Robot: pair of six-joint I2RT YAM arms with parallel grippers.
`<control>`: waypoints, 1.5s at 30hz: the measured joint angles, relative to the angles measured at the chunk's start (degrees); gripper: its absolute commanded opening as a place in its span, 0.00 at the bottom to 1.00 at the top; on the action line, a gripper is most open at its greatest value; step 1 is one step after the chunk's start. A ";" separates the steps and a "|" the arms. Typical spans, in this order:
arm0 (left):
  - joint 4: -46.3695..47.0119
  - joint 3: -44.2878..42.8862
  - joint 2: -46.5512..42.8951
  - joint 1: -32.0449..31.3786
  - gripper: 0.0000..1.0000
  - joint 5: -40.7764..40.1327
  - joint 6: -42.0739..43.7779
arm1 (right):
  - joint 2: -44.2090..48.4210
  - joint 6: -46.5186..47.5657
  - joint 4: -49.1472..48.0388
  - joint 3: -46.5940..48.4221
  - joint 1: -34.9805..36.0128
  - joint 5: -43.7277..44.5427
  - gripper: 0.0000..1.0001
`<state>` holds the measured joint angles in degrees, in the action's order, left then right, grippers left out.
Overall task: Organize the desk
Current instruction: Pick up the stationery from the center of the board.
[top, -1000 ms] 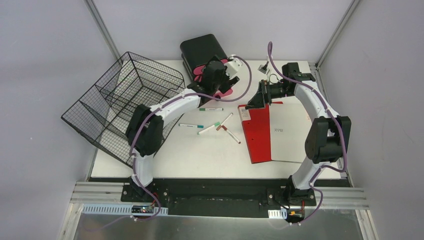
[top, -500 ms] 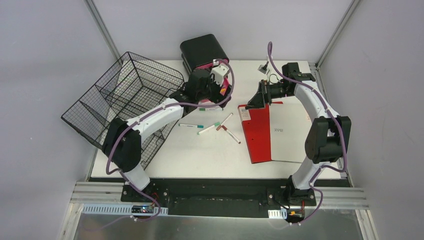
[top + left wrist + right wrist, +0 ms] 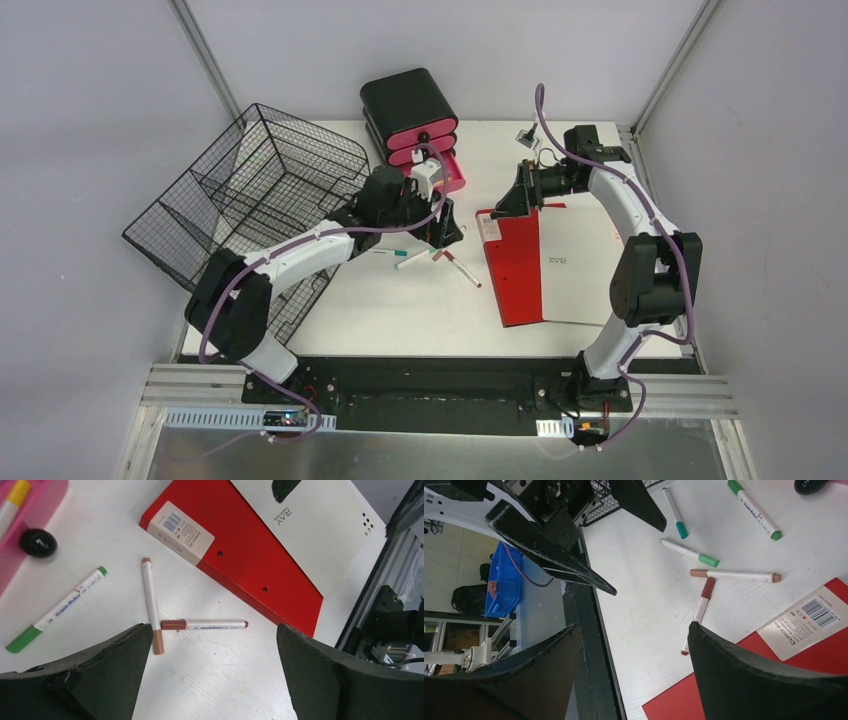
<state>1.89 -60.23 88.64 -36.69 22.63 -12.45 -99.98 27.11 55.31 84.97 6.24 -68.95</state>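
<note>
- While the left gripper [image 3: 212,630] hangs spread wide and empty over the loose markers, the counter [image 3: 400,300] lies flat below, bare white on the side near the arm bases.
- Best pick, I'd say, is the brown-capped marker [image 3: 204,625] lying right between the jaws.
- Its cap end meets a second brown marker [image 3: 151,605], so come straight down and close across mid-barrel, away from that junction.
- Right gripper [image 3: 508,205] is parted too, carrying nothing, poised over the far end of the red binder [image 3: 520,270].
- Room check: the binder's edge is close on the right and a green marker [image 3: 57,609] lies to the left.
- Wire basket [image 3: 250,200] sits far left, pink drawer unit [image 3: 420,135] at the far side; the open room is the near counter.
</note>
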 measured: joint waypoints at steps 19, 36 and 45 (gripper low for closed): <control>-10.08 4.17 -0.81 0.00 0.86 -6.84 1.05 | -0.04 0.00 0.04 0.00 0.00 0.00 0.80; -22.03 -9.53 13.38 -2.78 0.59 -16.02 10.34 | -0.07 0.04 0.07 0.00 0.00 0.28 0.80; -25.66 -12.81 18.29 -4.63 0.45 -19.61 13.55 | -0.11 0.33 0.33 0.00 0.00 0.61 0.80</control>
<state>-23.77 -73.03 106.94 -41.32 3.03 1.10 -100.09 27.44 55.64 84.97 6.24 -68.34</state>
